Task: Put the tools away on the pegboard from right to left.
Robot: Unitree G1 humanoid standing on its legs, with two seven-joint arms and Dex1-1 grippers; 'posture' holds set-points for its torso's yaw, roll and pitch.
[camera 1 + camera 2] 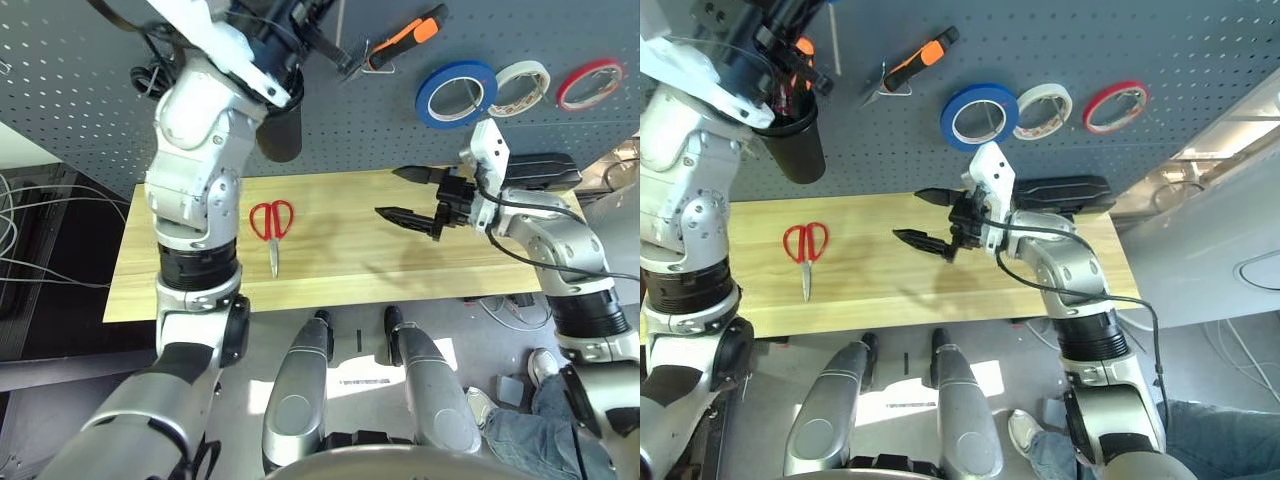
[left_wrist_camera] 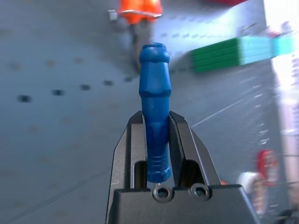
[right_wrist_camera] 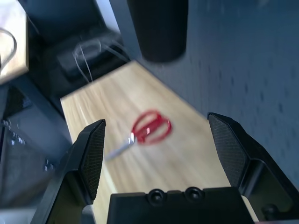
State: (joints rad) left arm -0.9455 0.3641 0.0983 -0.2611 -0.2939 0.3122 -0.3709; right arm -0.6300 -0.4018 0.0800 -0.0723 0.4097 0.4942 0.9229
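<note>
Scissors with red handles [image 1: 272,232] lie on the wooden table [image 1: 340,270], left of centre in the left eye view, while the orange-and-black-handled pliers [image 1: 408,40] hang on the pegboard [image 1: 340,130] at the upper right, left of the blue tape roll [image 1: 456,94]. In the left wrist view, the left gripper [image 2: 156,116] grasps the screwdriver by its blue handle [image 2: 155,93] between its fingers. Right of centre in the left eye view, the right gripper [image 1: 395,195] is spread wide above the table, holding nothing.
</note>
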